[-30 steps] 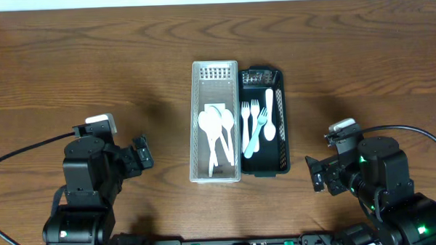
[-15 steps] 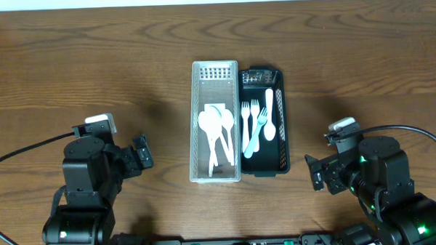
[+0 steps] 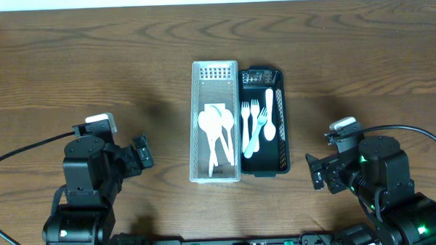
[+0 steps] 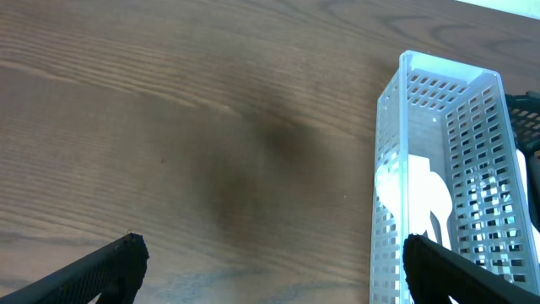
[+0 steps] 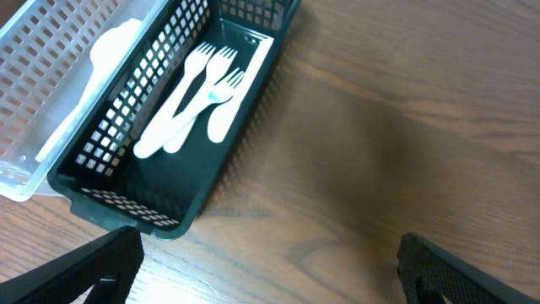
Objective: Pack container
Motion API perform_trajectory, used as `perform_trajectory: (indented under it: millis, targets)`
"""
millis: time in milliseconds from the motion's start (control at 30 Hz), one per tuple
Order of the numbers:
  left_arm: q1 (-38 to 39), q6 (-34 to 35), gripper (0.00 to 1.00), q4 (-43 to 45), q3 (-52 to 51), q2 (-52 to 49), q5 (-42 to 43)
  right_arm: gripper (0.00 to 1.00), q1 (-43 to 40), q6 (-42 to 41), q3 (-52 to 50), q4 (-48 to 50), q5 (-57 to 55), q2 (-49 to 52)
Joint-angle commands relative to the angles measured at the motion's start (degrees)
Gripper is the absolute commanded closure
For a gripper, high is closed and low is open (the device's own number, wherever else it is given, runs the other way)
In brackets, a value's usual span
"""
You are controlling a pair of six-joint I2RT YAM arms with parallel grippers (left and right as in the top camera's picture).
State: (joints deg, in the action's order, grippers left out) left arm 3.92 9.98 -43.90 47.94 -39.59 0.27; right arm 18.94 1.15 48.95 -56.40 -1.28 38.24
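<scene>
Two slotted containers stand side by side mid-table. The white one [image 3: 215, 72] holds white spoons [image 3: 217, 130]; the black one [image 3: 280, 160] holds white and pale blue forks [image 3: 251, 125] and a spoon. My left gripper [image 3: 142, 156] rests open at the table's front left, well left of the white container [image 4: 439, 127]. At the front right my right gripper [image 3: 314, 171] is open, just right of the black container's [image 5: 126, 211] near corner. Nothing lies between either pair of fingers. The forks [image 5: 190, 93] show in the right wrist view.
Bare wooden tabletop [image 3: 92, 61] surrounds the containers on all sides. Black cables [image 3: 23, 152] run from each arm toward the table's side edges. The arm bases fill the front edge.
</scene>
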Motion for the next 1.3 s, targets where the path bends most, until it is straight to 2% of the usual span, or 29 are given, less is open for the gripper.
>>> perform_trajectory:
  millis: [0, 1267]
  targets:
    - [0.2, -1.4, 0.02, 0.1, -0.5, -0.1, 0.2, 0.01, 0.5, 1.1, -0.4, 0.2, -0.7, -0.1]
    - [0.2, -1.4, 0.02, 0.1, -0.5, -0.8, 0.2, 0.01, 0.5, 1.1, -0.4, -0.1, 0.2, -0.1]
